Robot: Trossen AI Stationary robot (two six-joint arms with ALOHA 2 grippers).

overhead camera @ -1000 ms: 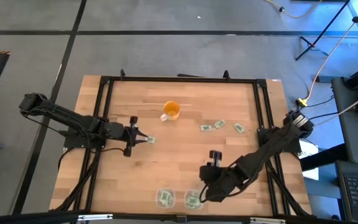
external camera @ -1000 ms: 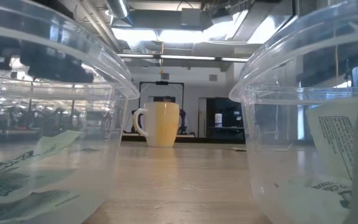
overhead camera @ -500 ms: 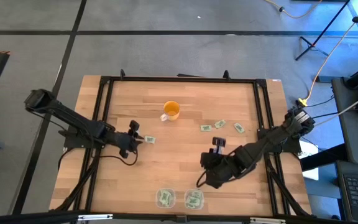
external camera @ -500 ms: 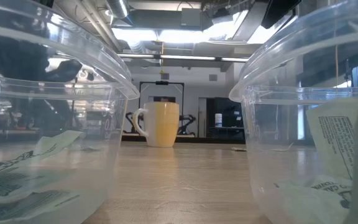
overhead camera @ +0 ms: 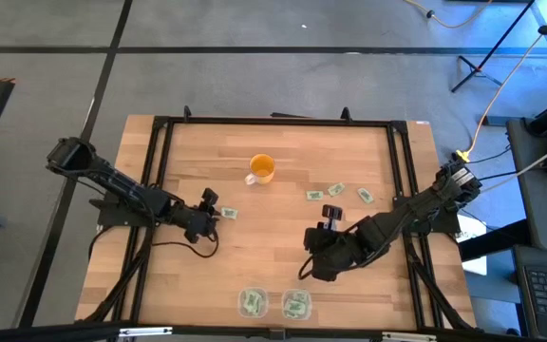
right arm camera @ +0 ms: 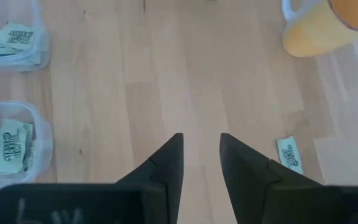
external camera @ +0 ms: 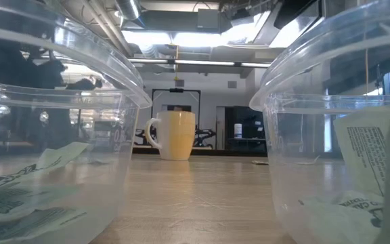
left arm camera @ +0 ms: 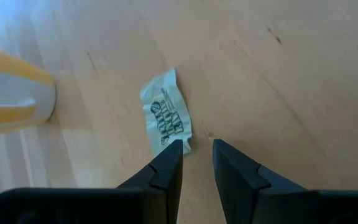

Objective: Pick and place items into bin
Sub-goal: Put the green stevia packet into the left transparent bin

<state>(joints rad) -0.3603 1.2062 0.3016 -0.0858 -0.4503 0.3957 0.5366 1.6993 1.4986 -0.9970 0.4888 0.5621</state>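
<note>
My left tool [left arm camera: 196, 155] hangs open just beside a green packet [left arm camera: 166, 115] on the table [overhead camera: 283, 237]. My right tool [right arm camera: 201, 152] is open too, empty, over mid-table beyond the two clear bins [overhead camera: 273, 303].

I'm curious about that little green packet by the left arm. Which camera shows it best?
The left wrist view: the packet lies large before the left tool. The high view shows a speck; the low view hides it.

Dark print on the pale green packet [left arm camera: 166, 117], too blurred to read
</note>
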